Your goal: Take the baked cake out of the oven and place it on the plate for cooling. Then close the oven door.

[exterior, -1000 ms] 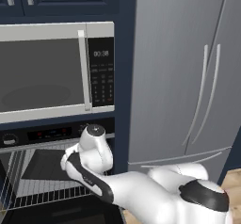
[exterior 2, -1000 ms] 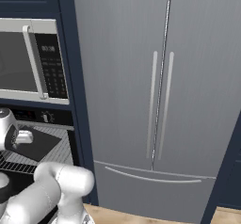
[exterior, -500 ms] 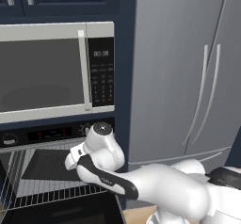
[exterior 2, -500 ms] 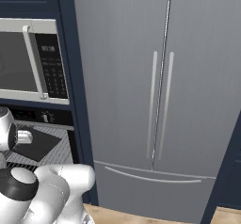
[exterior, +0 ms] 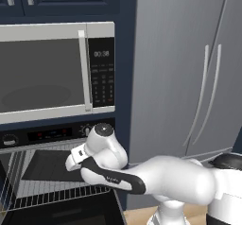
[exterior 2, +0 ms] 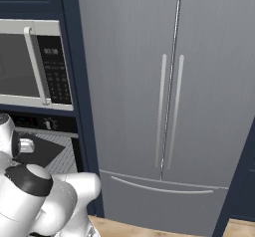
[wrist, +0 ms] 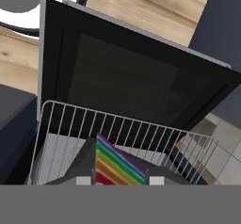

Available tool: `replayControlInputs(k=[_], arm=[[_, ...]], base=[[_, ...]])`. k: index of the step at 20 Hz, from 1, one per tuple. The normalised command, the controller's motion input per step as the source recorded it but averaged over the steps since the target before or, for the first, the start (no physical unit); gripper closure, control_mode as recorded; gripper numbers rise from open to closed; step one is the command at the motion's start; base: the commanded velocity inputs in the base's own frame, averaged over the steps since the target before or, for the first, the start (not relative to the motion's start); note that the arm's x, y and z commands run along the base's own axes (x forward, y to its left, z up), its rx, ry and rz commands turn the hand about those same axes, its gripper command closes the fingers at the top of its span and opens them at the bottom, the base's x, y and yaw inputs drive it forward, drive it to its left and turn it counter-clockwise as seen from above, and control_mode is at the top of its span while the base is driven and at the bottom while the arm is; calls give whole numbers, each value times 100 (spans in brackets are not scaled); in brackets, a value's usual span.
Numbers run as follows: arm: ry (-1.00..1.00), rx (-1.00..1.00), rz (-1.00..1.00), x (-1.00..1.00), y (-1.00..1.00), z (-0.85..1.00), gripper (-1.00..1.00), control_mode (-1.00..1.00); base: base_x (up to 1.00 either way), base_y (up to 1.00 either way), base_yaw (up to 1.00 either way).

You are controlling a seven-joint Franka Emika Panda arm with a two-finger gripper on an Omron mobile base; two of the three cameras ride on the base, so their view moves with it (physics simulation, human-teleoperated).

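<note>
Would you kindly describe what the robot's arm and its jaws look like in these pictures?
The arm is glossy white with rounded, bulbous links, a black band along the forearm and dark round caps at the joints. No cables show. In the hand view the gripper ends in two small pale grey square finger tips.

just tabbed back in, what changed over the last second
The arm swung right and its elbow came forward; its wrist stayed at the oven mouth. The gripper stays shut on the cake. Oven door still open; microwave and fridge unchanged.
</note>
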Motion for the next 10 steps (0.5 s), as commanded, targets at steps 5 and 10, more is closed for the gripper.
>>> replayControlInputs(k=[5, 10], arm=[[0, 0, 0, 0, 0, 0, 100, -100], [0, 0, 0, 0, 0, 0, 100, -100]], base=[[0, 0, 0], [0, 0, 0]])
